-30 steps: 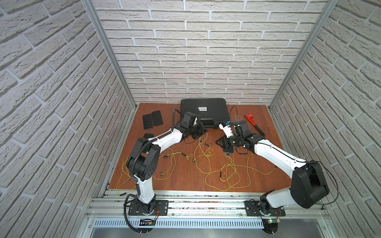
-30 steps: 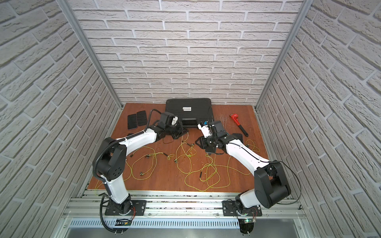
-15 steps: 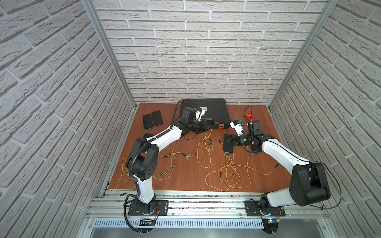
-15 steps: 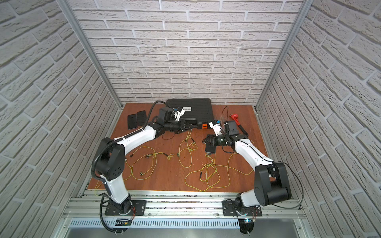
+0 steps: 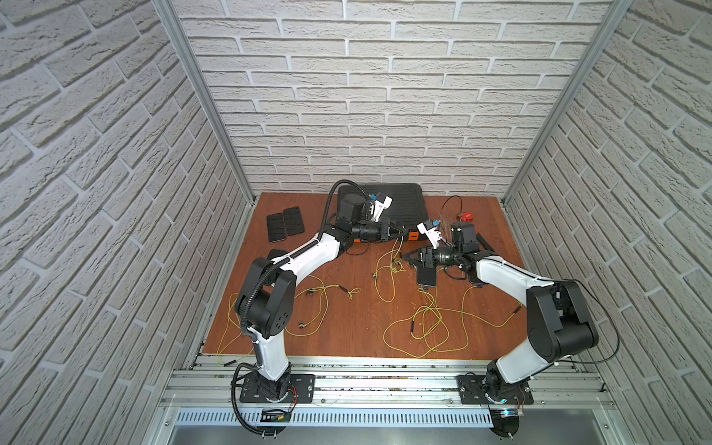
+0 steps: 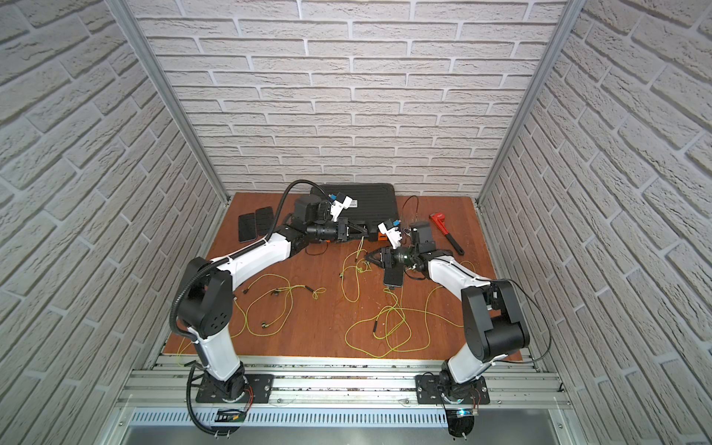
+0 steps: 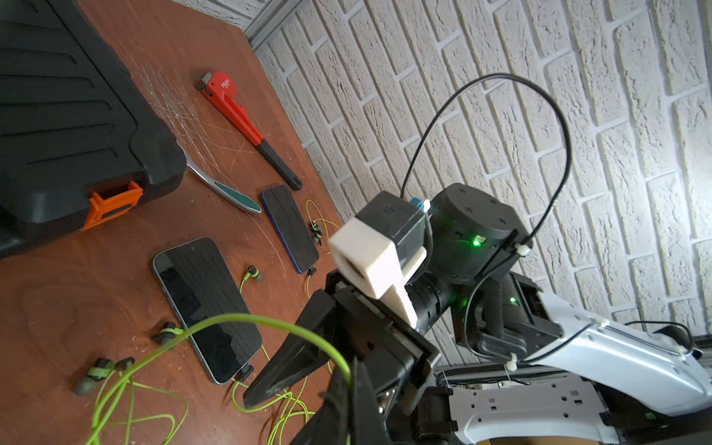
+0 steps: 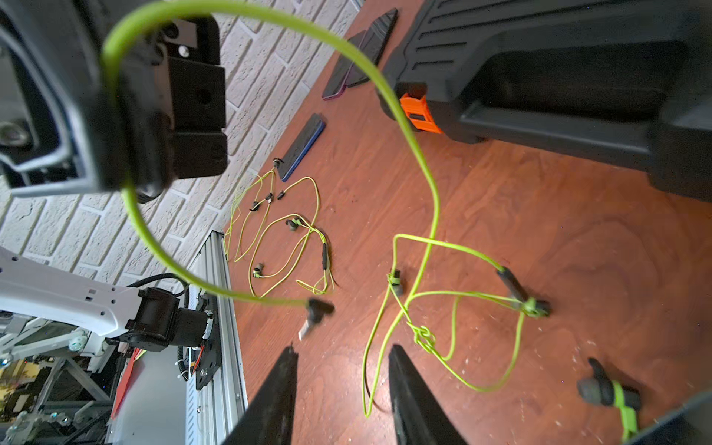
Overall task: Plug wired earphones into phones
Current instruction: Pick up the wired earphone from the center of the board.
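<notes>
compared to a second ago: the left arm was hunched low over the cord tangle in front of the black tool case. now it's lifted and levelled out, both arms' tips facing each other just off the case's front edge. the left fingers were already there half a second ago, and the right fingers have slid in closer to them since. the phone in front of the case, on the right arm's side, hasn't moved.

the left fingers are clamped tight on a yellow-green earphone cord, thin, smooth and rubbery, which springs out in a big loop. its plug, a stubby dark angled body with a pale metal tip, dangles free just ahead of the right fingers. those stand partway apart with nothing between them. they're matte black wedges tapering to points.

the phone is a flat glossy slab with rounded corners, and a dark plug sits at its end. the bench is reddish-brown wood grain, with pale scratches beside the case. the case is ribbed black plastic with orange latches. the other earphones lie in loose loops in front of it, and two more phones lie side by side off its left-arm side.
</notes>
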`<state>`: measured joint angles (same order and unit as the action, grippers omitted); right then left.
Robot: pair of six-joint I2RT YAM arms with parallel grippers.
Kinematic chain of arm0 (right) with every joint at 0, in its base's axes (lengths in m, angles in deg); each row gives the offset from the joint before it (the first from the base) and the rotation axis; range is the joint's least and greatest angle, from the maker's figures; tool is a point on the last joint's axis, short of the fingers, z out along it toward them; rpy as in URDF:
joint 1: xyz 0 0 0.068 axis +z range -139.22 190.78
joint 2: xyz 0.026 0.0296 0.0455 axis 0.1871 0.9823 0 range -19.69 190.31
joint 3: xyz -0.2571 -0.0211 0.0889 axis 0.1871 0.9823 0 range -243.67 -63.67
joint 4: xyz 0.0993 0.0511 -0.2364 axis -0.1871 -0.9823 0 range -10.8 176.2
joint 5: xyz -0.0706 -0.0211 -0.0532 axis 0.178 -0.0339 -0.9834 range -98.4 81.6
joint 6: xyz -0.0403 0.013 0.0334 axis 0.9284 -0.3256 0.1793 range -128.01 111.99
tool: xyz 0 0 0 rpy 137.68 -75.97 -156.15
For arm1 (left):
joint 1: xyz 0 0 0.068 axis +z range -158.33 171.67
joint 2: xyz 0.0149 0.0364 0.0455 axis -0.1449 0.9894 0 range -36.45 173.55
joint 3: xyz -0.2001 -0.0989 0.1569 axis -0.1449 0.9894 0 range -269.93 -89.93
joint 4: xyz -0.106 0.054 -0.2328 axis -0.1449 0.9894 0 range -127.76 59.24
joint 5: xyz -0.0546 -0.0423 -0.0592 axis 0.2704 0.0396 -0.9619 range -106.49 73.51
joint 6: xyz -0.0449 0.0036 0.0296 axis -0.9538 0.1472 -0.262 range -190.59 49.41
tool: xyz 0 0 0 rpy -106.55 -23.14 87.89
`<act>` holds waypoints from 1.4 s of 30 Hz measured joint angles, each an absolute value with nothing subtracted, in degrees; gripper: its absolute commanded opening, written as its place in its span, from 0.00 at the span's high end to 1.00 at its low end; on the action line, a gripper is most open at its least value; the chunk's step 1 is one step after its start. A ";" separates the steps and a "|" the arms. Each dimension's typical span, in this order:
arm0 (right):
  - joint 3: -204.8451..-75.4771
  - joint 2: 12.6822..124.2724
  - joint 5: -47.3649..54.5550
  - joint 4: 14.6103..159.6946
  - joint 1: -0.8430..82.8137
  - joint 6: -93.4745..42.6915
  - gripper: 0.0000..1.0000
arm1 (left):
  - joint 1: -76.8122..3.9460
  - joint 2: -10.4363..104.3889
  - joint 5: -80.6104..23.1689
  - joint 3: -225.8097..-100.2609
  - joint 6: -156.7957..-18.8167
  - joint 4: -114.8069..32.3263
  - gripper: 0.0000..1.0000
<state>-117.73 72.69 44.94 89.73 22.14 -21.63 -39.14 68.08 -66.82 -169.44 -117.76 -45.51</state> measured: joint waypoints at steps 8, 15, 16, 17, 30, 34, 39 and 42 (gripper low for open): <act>-117.43 72.82 44.57 100.64 24.39 -27.91 0.60 | -39.14 68.14 -67.23 -169.46 -118.27 -46.75 1.00; -117.30 72.65 43.25 103.65 24.56 -30.64 0.91 | -39.14 68.19 -67.23 -169.48 -118.25 -46.80 1.00; -117.19 72.54 42.84 103.87 24.59 -30.90 0.94 | -39.14 68.19 -67.23 -169.48 -118.22 -46.80 1.00; -117.06 72.43 42.58 104.00 24.63 -31.32 0.94 | -39.14 68.19 -67.21 -169.48 -118.18 -46.80 1.00; -120.12 65.48 24.70 85.86 26.25 -35.78 0.94 | -37.70 66.05 -55.25 -167.73 -109.85 -38.18 0.20; -122.50 64.52 13.86 77.21 28.28 -42.25 0.94 | -37.92 60.58 -48.79 -162.20 -105.96 -35.28 0.47; -122.48 63.55 4.52 71.17 29.92 -52.10 0.94 | -43.88 57.59 -42.14 -159.36 -99.58 -32.79 0.49; -122.48 63.51 1.25 69.43 30.22 -56.63 0.94 | -48.34 57.91 -39.67 -158.70 -96.83 -31.41 0.43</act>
